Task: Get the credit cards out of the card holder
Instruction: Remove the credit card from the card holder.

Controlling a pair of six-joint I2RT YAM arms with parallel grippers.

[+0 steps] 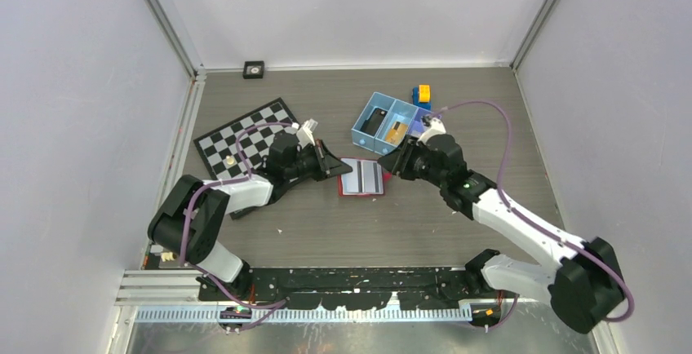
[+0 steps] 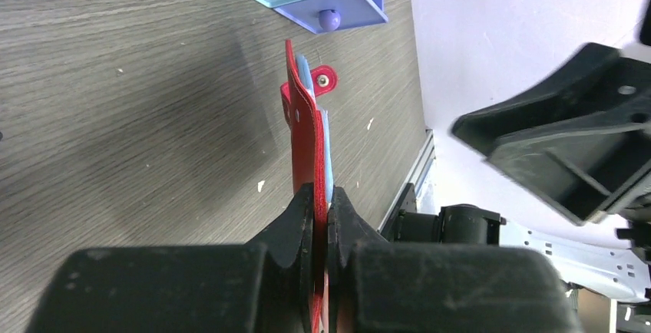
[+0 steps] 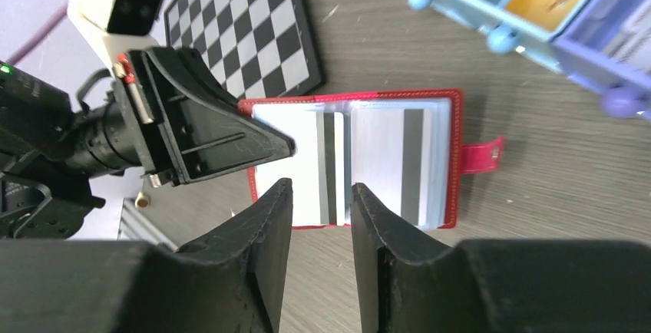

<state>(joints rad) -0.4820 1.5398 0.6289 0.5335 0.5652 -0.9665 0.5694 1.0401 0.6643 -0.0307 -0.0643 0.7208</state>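
Note:
The red card holder (image 1: 346, 192) is held open above the table, its snap tab (image 3: 484, 155) to the right. Greyish-silver credit cards (image 3: 384, 156) with dark stripes sit in its sleeves, also seen from above (image 1: 365, 176). My left gripper (image 1: 333, 166) is shut on the holder's left edge; its wrist view shows the red cover (image 2: 303, 118) pinched between the fingers (image 2: 299, 218). My right gripper (image 3: 318, 187) is open and empty, hovering just above the holder's near edge; from above it sits by the holder's right side (image 1: 392, 165). An orange-gold card (image 1: 397, 131) lies in the blue tray.
A blue three-compartment tray (image 1: 369, 103) stands behind the holder, with a black item (image 1: 374, 120) in one compartment. A checkerboard (image 1: 249, 138) lies at the left. Yellow and blue blocks (image 1: 422, 95) sit behind the tray. A small black square object (image 1: 255, 69) sits at the back wall.

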